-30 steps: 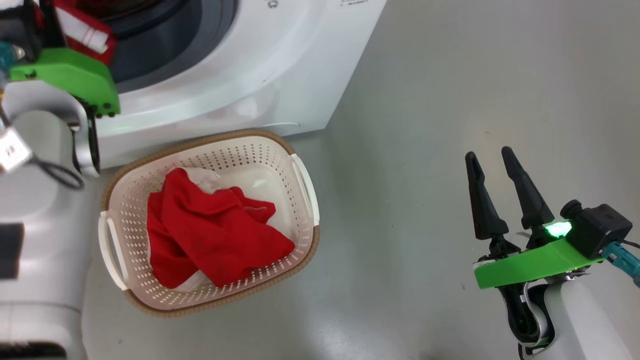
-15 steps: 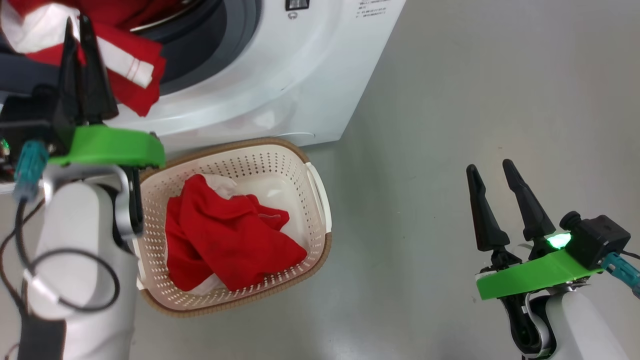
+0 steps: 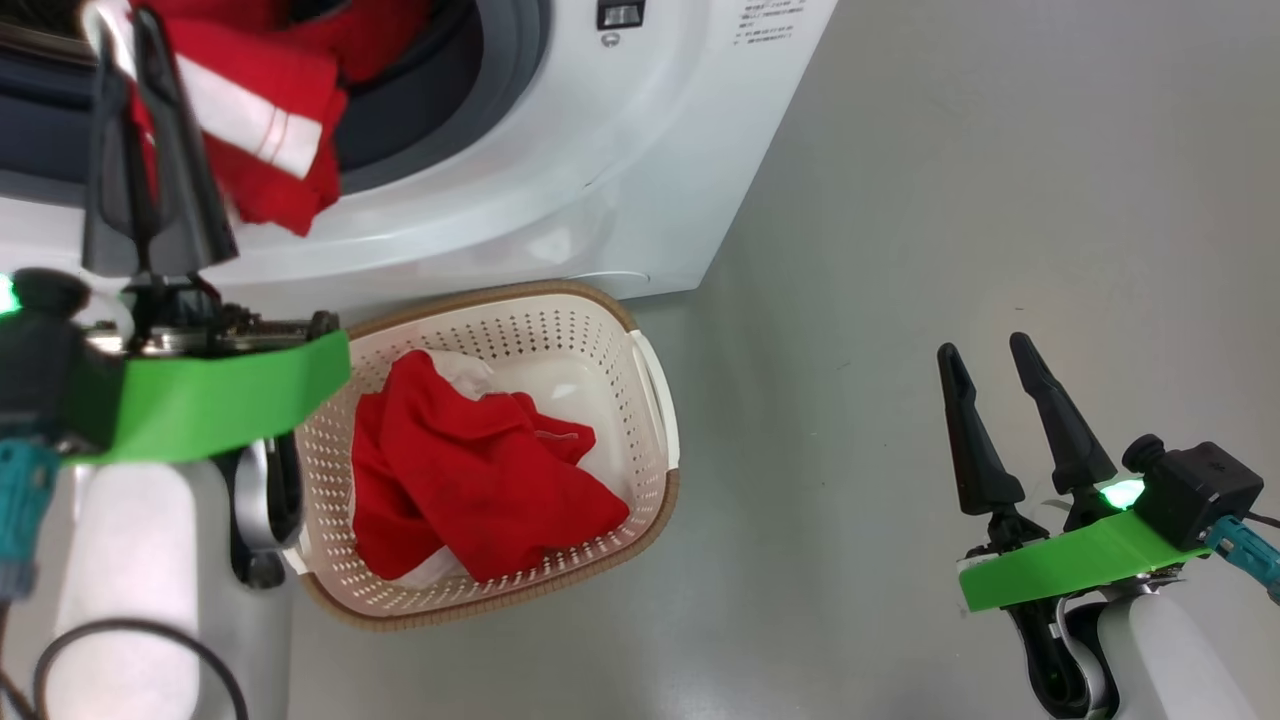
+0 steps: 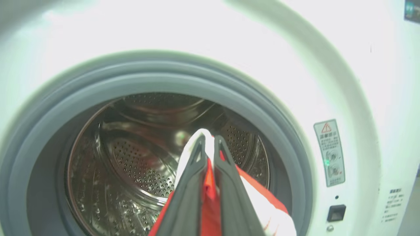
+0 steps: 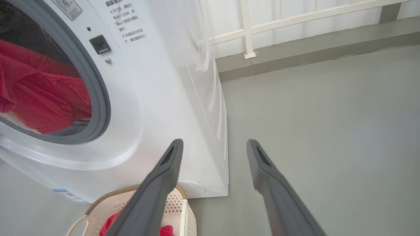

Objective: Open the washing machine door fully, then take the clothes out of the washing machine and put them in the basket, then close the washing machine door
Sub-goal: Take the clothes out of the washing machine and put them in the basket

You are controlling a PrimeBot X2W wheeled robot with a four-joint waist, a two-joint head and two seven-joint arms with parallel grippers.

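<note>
Pinching the red white-banded fabric garment [image 3: 265, 185] tight in the left gripper [image 4: 210, 140], swing squarely over the cream perforated plastic basket [image 3: 520, 315].

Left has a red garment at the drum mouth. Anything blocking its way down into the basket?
Nothing visible. The basket sits open on the floor below the held garment pinched in the left gripper; another red garment lies inside, with room to spare.

Perf. plastic basket [image 3: 560, 330]; cloth clothes [image 3: 480, 490]
</note>
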